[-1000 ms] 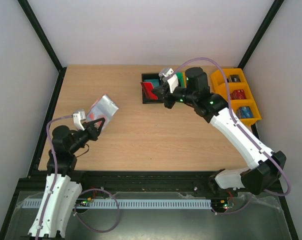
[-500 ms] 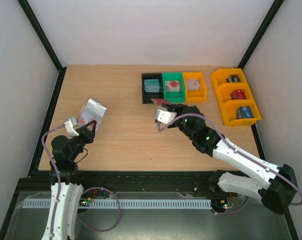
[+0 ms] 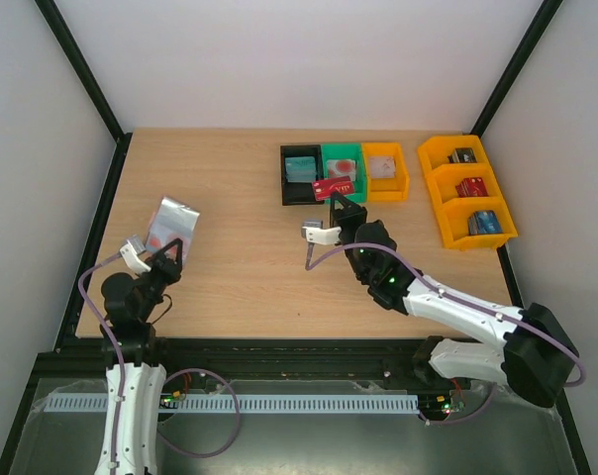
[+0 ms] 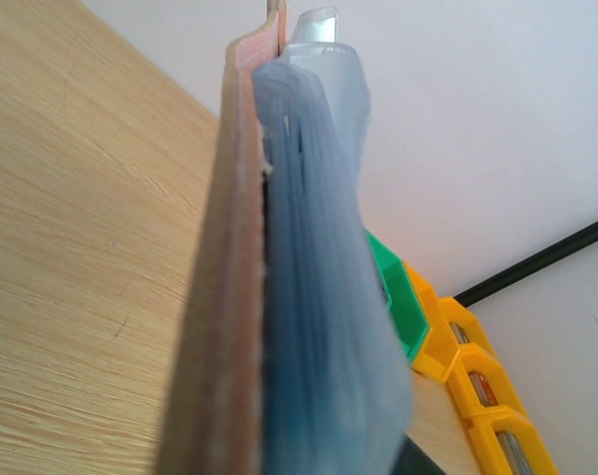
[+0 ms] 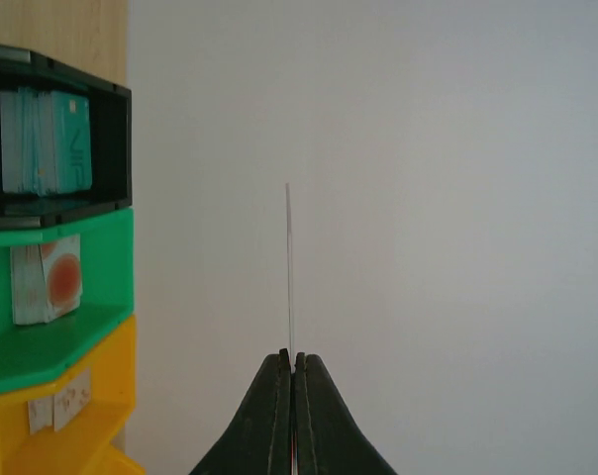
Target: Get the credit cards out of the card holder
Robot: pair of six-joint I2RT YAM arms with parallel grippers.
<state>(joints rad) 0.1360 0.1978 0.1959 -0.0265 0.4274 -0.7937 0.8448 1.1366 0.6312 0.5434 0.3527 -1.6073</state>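
Card holder (image 3: 172,224) clamped upright in left hand (image 3: 164,254), above counter (image 3: 249,277) left side. Red credit card (image 3: 331,187) pinched in closed right hand (image 3: 337,203), projecting beyond fingertips toward green bin (image 3: 343,147).

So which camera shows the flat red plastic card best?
The top external view: the thin flat red plastic card shows its broad red face there, pinched in the right gripper. The right wrist view sees it edge-on, a thin line. The left wrist view misses it.
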